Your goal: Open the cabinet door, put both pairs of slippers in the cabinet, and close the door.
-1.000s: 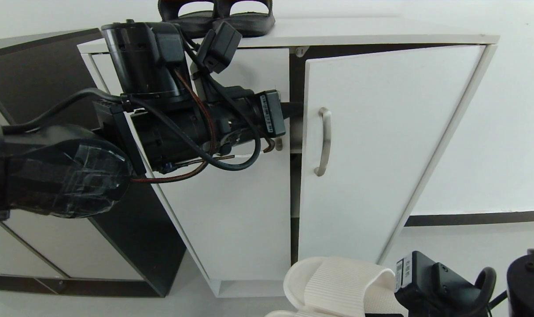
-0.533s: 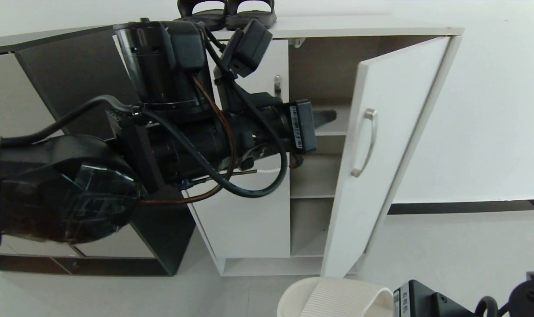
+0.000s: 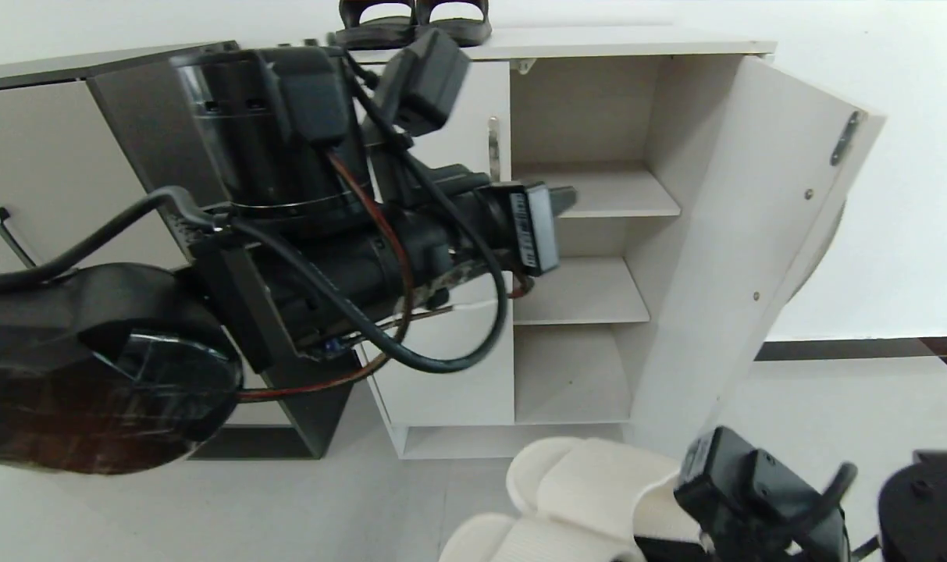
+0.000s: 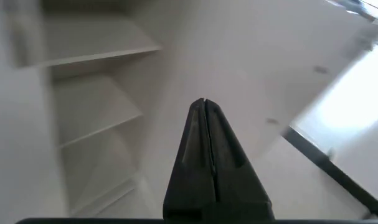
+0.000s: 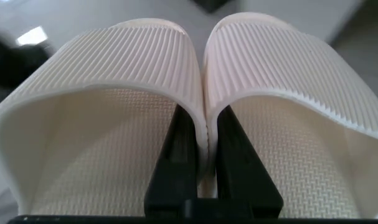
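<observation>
The white cabinet (image 3: 621, 43) stands with its right door (image 3: 723, 257) swung wide, baring three white shelves (image 3: 590, 191). Its left door (image 3: 450, 375) is closed. A pair of black slippers (image 3: 411, 23) rests on the cabinet top. My left gripper (image 3: 568, 197) (image 4: 205, 106) hangs in front of the open compartment at upper-shelf height, shut with nothing in it. A pair of white ribbed slippers (image 3: 582, 492) (image 5: 132, 93) is low in front of the cabinet, side by side. My right gripper (image 5: 204, 127) is shut on their two inner walls.
A grey and dark side cabinet (image 3: 129, 101) adjoins on the left. White wall with a dark baseboard (image 3: 863, 347) lies to the right of the open door. Pale floor (image 3: 832, 406) spreads in front.
The right door swung from barely ajar to wide open. The head view shifted, so the cabinet now appears farther off. The left gripper stayed near the opening; the white slippers remain held.
</observation>
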